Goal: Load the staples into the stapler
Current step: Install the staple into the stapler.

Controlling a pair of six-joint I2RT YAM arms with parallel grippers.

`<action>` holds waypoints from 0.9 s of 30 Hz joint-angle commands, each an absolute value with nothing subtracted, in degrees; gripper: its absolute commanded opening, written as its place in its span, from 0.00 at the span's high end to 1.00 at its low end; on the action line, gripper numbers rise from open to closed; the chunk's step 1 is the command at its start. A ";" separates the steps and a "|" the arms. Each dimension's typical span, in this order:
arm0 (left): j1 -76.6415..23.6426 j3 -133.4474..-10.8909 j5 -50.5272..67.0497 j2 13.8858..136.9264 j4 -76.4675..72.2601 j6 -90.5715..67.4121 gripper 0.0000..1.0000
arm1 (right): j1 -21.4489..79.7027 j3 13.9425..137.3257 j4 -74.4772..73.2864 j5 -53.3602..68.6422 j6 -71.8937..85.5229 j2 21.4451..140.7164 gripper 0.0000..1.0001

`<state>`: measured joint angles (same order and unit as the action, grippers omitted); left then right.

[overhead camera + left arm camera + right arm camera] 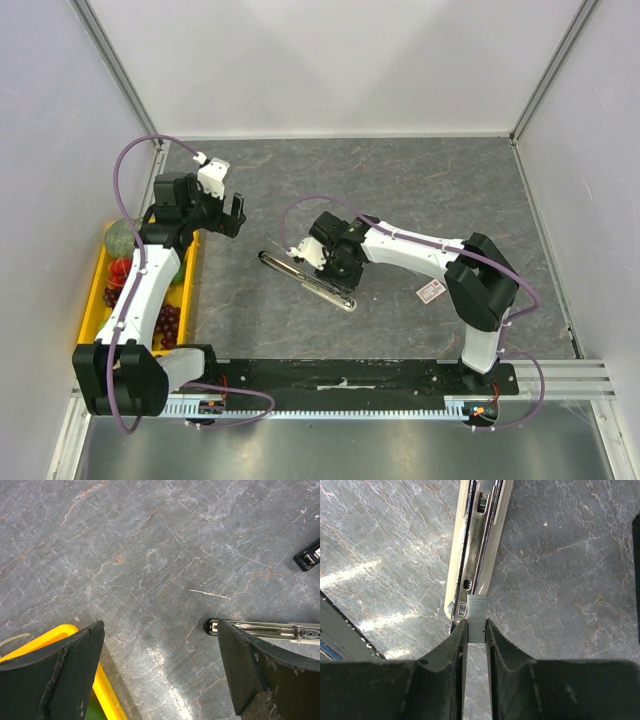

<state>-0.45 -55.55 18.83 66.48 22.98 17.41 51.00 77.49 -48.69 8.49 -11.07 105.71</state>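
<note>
The stapler (pixel 305 280) lies opened out flat on the grey table, its long metal magazine (pixel 477 540) facing up. My right gripper (pixel 476 630) is shut on a short grey strip of staples (pixel 476 615). The strip's front end sticks out over the near end of the magazine, at its right rail. In the top view the right gripper (pixel 322 258) hangs over the stapler's right end. The white and red staples box (pixel 431 291) lies to the right, near the right arm. My left gripper (pixel 225 215) stands wide open left of the stapler, holding nothing; the stapler's tip (pixel 215 626) shows beside its right finger (pixel 260 670).
A yellow tray (pixel 100 290) with fruit sits along the left wall, its corner (pixel 107 695) under my left finger (pixel 65 675). White walls close in the table at the back and sides. A black base rail (pixel 340 385) runs along the near edge.
</note>
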 commanded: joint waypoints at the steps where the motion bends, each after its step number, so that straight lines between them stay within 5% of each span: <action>1: -0.18 -54.84 20.57 66.01 20.30 15.82 0.00 | 51.15 77.78 -48.16 8.79 -10.37 104.51 0.75; 18: -0.18 -54.84 19.42 66.80 20.30 15.56 0.01 | 51.77 74.71 -47.02 9.49 -8.70 101.78 0.75; 27: -0.18 -54.67 19.95 66.45 20.22 15.29 0.01 | 52.29 74.97 -46.58 -1.21 -10.28 103.54 0.77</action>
<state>-0.45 -54.96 19.53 66.92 22.41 16.95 51.86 74.78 -47.51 4.78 -9.96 103.94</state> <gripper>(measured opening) 0.993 0.239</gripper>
